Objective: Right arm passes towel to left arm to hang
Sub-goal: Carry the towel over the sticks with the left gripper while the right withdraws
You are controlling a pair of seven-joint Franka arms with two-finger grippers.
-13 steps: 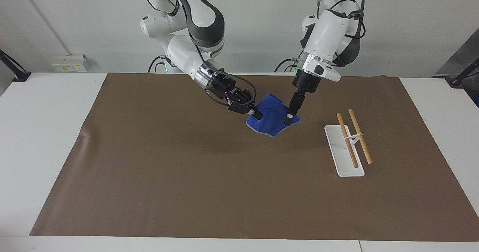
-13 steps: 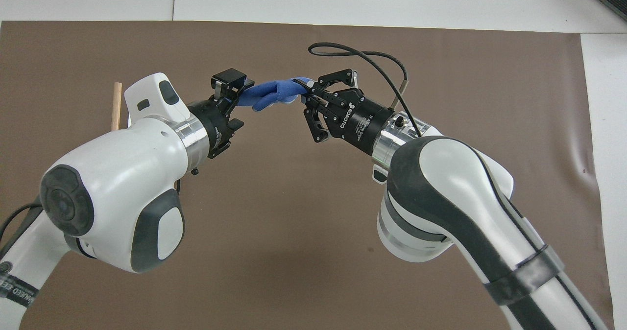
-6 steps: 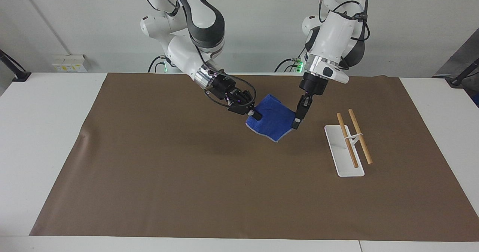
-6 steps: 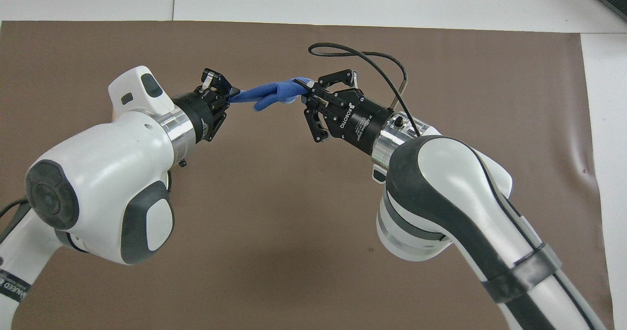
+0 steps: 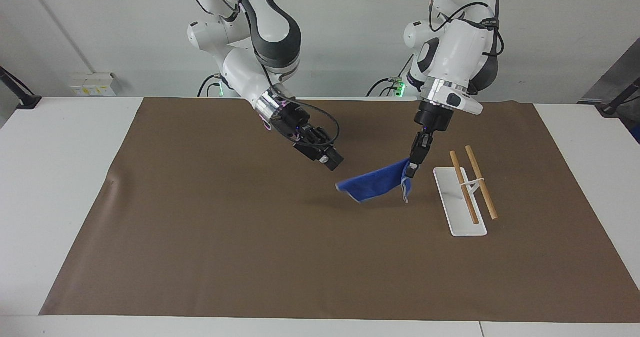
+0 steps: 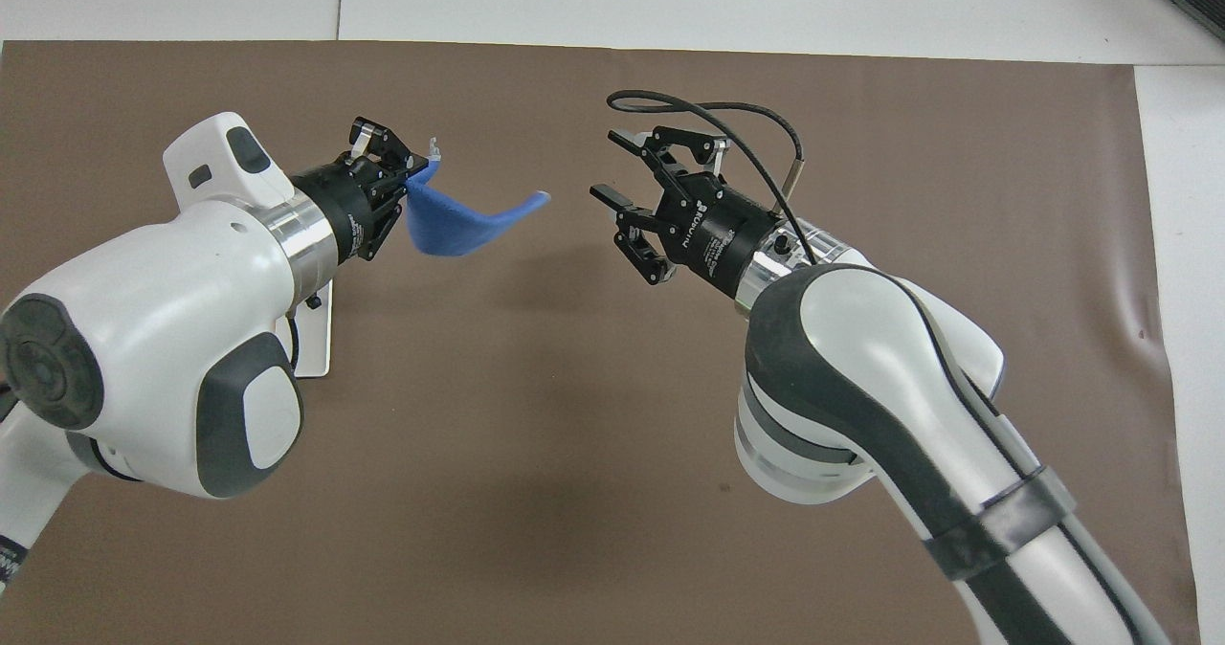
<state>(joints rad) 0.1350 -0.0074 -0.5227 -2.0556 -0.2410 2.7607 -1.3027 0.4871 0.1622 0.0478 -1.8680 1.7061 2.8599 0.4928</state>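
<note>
At three o'clock of the brown mat point(image 5: 200, 257), a white rack point(image 5: 459, 208) with two wooden bars waits. Just beside it, the left gripper point(image 5: 409, 172) pinches one corner of the blue towel point(image 5: 375, 185), which now hangs free. At ten o'clock of the towel, the right gripper point(image 6: 622, 168) has just let go and is spread. Only hanging is left. A white table point(image 5: 60, 142) and a pale wall point(image 5: 350, 27) lie past it.

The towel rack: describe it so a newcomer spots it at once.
Find the brown mat covering the table, then go toward the left arm's end. There stands the rack: a white base carrying two wooden rods, beside the blue towel hanging from the left gripper.
</note>
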